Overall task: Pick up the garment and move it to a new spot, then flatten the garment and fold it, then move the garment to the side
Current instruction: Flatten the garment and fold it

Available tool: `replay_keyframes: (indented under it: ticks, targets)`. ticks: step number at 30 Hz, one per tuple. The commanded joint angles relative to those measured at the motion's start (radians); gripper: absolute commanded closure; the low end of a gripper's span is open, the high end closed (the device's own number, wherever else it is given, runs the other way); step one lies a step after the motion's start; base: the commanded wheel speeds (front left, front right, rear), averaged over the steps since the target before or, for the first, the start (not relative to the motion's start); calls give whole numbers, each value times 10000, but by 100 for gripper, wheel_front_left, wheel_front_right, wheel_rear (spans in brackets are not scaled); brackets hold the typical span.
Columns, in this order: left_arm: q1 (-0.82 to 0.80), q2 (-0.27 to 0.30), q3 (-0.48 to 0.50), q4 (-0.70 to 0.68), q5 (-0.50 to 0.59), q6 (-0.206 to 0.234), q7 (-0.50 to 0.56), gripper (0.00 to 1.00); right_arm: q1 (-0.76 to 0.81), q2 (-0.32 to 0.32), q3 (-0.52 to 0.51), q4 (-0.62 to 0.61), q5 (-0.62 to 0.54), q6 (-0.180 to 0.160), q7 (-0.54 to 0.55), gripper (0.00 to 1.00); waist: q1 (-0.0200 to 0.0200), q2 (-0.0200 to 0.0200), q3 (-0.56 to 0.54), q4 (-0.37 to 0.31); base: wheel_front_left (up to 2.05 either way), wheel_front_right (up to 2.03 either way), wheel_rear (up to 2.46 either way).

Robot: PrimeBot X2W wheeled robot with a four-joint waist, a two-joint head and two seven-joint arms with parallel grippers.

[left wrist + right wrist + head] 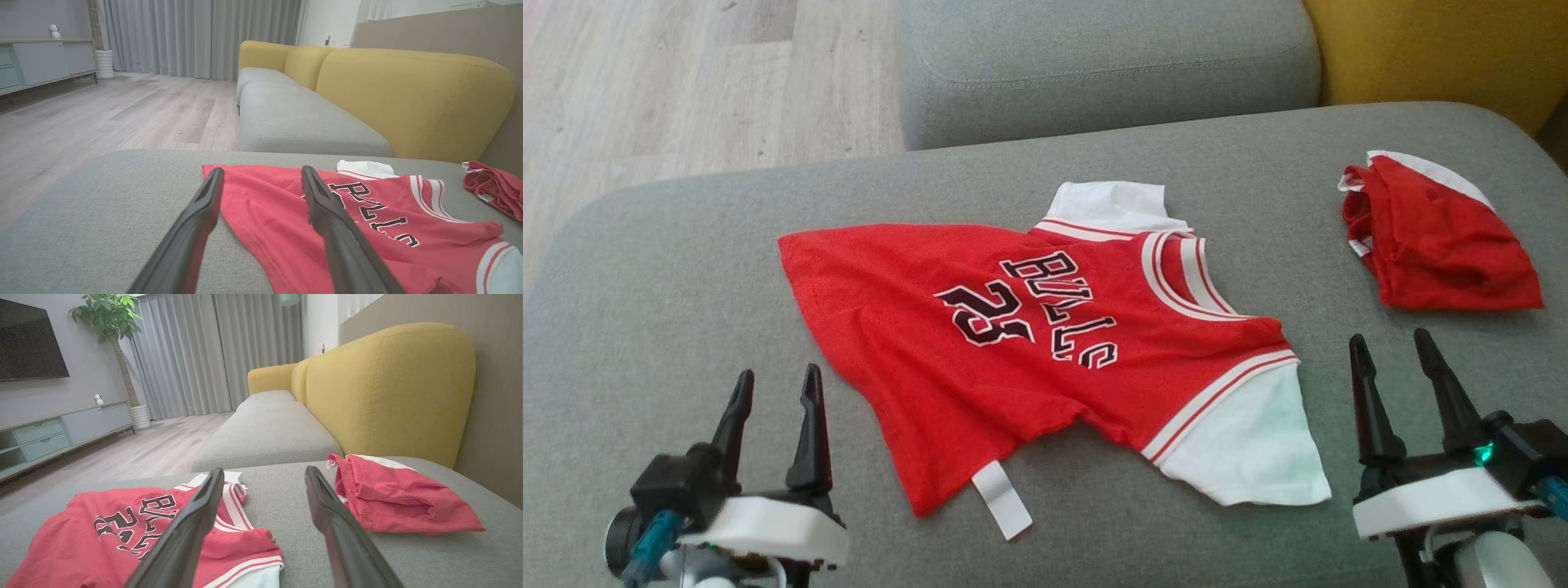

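The garment (pixel 1029 343), a red jersey with white sleeves, black lettering and a white tag at its hem, lies spread on the grey sofa seat (pixel 670 286), collar toward the right. It also shows in the left wrist view as the garment (pixel 286 220) and in the right wrist view as the garment (pixel 102 535). My left gripper (pixel 776 392) stands open near the seat's front left, just short of the jersey's hem, nothing between its fingers. My right gripper (pixel 1392 347) stands open at the front right, beside the white sleeve, holding nothing.
A folded red piece of clothing with white trim (pixel 1437 237) lies at the seat's far right. Behind are a second grey cushion (pixel 1103 65) and the yellow backrest (pixel 1437 49). Wooden floor (pixel 686 82) lies past the seat's left edge.
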Motion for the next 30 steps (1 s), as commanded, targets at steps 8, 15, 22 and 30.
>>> replay_keyframes:
  ticks: [8,15,22,30]
  targets:
    - [-287,-264,845,-79,385,-353,-122,0,-280,-112,168,-377,-98,75,110,0,1,0,3,-57,0,0,0]
    - [-244,-406,1065,143,456,-621,-93,0,-232,-106,53,-143,-3,75,729,0,1,0,30,-48,0,0,0]
    - [-617,-216,596,779,-717,-1362,2774,0,-73,-294,18,801,734,75,4108,0,1,0,81,63,0,0,0]
    - [-2204,74,379,1488,-2230,-1681,6854,0,78,-229,4,657,1114,75,7102,0,1,0,246,121,0,0,0]
